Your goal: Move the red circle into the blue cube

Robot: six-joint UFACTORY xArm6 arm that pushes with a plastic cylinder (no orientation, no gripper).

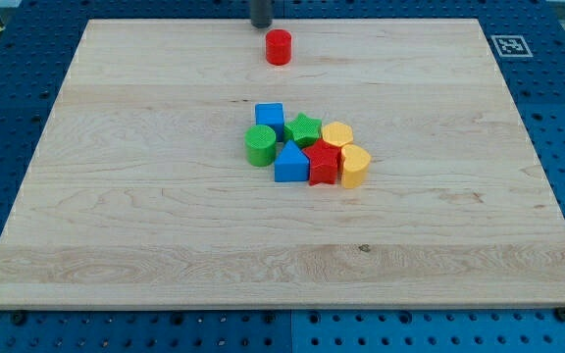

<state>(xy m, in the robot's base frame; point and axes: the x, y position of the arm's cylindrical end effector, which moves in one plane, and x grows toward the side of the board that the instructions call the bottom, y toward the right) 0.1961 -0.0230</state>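
Observation:
The red circle (279, 46) stands alone near the view's top, on the wooden board. The blue cube (270, 117) sits lower, at the top left of a cluster of blocks in the board's middle. My tip (261, 25) is at the view's top edge, just above and slightly left of the red circle, a small gap from it. The blue cube lies well below the red circle, almost straight down the view.
The cluster also holds a green cylinder (260, 144), a green star (303, 129), a blue triangle (289, 163), a red star (323, 163), a yellow hexagon (336, 135) and a yellow heart (354, 166). A marker tag (509, 44) is at the board's top right corner.

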